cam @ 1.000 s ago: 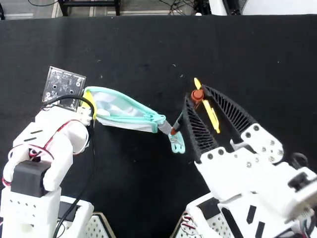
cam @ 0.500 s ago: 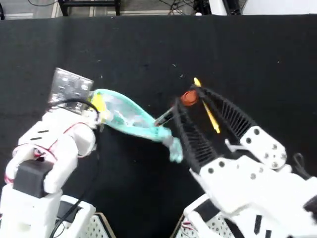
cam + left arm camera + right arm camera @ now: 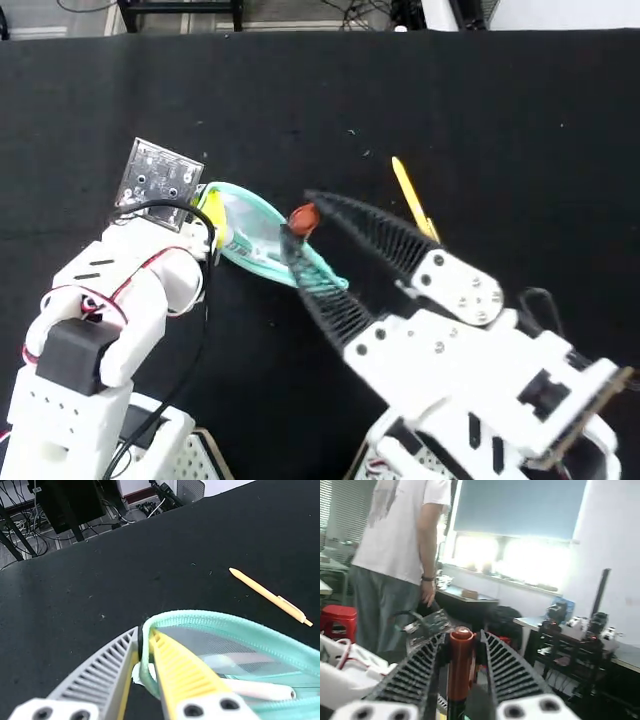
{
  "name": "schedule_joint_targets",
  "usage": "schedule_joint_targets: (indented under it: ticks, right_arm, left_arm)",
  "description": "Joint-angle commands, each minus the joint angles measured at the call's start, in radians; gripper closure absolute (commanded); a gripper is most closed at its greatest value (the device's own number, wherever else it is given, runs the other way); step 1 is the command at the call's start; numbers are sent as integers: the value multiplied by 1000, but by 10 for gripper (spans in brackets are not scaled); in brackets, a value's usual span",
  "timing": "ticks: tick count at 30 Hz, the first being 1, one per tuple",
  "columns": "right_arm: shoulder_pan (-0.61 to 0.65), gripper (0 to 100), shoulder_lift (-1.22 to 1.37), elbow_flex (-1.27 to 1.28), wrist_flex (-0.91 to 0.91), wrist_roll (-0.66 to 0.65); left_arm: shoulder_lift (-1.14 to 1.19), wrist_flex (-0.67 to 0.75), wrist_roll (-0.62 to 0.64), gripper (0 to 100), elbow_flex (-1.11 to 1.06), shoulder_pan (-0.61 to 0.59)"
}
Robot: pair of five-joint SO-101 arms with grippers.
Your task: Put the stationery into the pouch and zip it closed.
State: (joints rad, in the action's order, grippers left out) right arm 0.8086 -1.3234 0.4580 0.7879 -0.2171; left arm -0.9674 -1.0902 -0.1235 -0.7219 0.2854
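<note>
A teal, clear-sided pouch [image 3: 255,240] lies open on the black table, and my left gripper [image 3: 212,225] is shut on the rim at its end. In the left wrist view the grey and yellow fingers [image 3: 170,672] pinch the teal rim [image 3: 146,645], and white pens [image 3: 257,690] lie inside the pouch [image 3: 235,630]. My right gripper [image 3: 297,216] is over the pouch's mouth, shut on a red-capped pen [image 3: 303,217]. That pen [image 3: 461,662] stands upright between the black fingers of the right gripper [image 3: 462,636]. A yellow pen [image 3: 412,196] lies on the table beyond the pouch [image 3: 270,596].
The black table cloth [image 3: 520,120] stretches wide to the back and right. Both arm bases [image 3: 90,400] stand at the near edge. Cables and stands lie past the far table edge [image 3: 300,28].
My right gripper has swung left with the red-capped pen, from beside the yellow pen to over the pouch's mouth. The left gripper and the pouch have shifted slightly right.
</note>
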Motion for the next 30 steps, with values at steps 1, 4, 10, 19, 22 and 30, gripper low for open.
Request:
schedule_joint_targets:
  ticks: [1,4,10,19,22,30]
  right_arm:
    - [54,986,12,25,-37,-14]
    - [54,986,12,58,-74,-14]
    - [51,986,12,116,-84,-60]
    - [-89,986,1,417,-213,-112]
    - [-124,986,1,438,-218,-112]
    - [-146,774,1,326,-29,18]
  left_arm:
    - [52,-9,11,970,-203,38]
    - [52,-11,11,970,-203,38]
    - [44,-15,11,970,-203,38]
    - [41,-15,11,970,-228,36]
    - [41,-15,11,970,-226,36]
    - [41,-11,11,970,-228,36]
